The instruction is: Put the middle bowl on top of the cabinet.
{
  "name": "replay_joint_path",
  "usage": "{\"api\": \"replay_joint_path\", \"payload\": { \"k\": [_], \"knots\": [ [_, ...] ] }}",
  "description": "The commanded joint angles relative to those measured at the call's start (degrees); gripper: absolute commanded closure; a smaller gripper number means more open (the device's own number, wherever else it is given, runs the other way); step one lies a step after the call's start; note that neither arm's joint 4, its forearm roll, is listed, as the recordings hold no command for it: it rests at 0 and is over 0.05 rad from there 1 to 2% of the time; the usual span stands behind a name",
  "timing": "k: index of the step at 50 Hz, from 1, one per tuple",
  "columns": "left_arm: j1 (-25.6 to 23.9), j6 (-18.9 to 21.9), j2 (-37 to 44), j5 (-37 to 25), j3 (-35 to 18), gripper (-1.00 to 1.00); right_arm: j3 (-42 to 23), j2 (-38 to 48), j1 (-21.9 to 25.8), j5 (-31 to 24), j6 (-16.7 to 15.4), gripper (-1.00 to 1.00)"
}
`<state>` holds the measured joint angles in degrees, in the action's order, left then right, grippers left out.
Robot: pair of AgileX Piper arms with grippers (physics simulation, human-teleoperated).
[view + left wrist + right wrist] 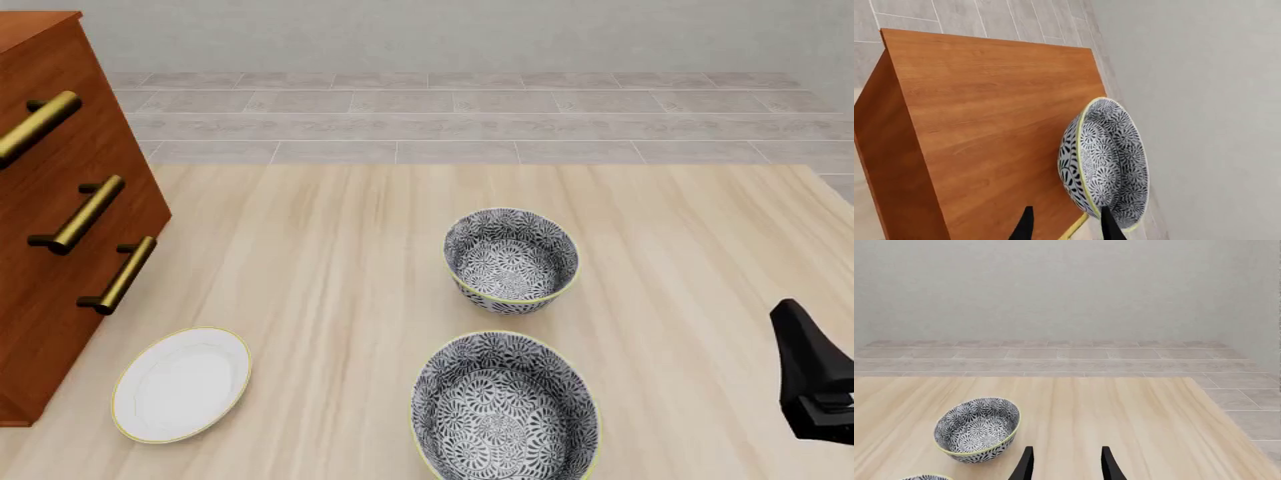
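Observation:
In the left wrist view the middle bowl (1104,160), black-and-white floral with a thin yellow rim, rests on the flat top of the reddish-brown cabinet (987,115) near one edge. My left gripper (1066,227) is open, its two fingers straddling the bowl's near rim, one finger (1111,225) inside the bowl. The front view shows only the cabinet's drawer side (54,250) with brass handles at the far left; its top and the left gripper are out of that view. My right gripper (1066,467) hovers open and empty over the table's right side.
Two more patterned bowls stand on the table, one at mid-table (511,260) and one at the front edge (505,410). A flat white plate (182,384) lies by the cabinet's foot. The right arm (817,375) shows at the right edge.

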<state>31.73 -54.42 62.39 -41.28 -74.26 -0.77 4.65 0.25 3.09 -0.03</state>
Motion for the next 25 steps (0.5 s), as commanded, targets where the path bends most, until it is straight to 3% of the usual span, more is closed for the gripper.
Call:
{"api": "replay_joint_path", "payload": {
  "k": [1,25],
  "knots": [
    [-1.88,-0.80,-3.61,0.51,1.88,-1.00,-0.07,-0.03,-0.10,-0.05,-0.18,-1.00],
    [-1.88,-0.80,-3.61,0.51,1.88,-1.00,0.57,-1.06,-0.04,-0.95,-0.05,-1.00]
  ]
}}
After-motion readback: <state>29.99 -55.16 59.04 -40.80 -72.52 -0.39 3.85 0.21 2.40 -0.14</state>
